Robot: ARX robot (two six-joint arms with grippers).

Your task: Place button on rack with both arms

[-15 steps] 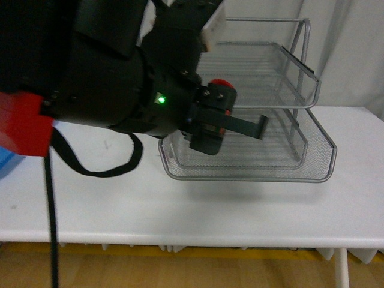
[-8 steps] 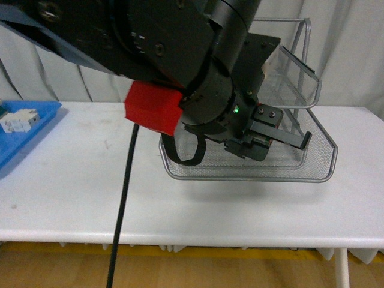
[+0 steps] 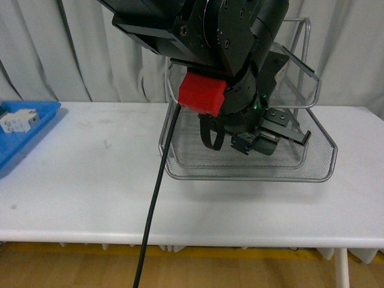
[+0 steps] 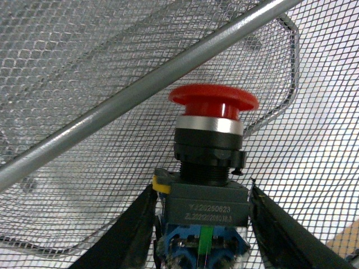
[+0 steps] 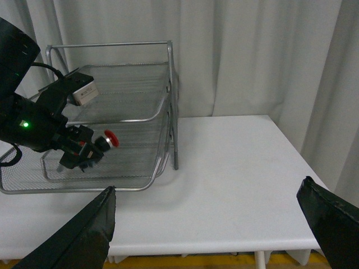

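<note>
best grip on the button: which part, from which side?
The blocky black body, on its two flat opposite sides, coming from the base end so the red cap points away. The cap and collar are round and would likely slip. The left gripper holds the button just so.

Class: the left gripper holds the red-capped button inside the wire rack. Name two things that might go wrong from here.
1. The button cap sits near a rack bar; it might snag there.
2. The left gripper holds it sideways over the mesh, so it may tumble on release.
</note>
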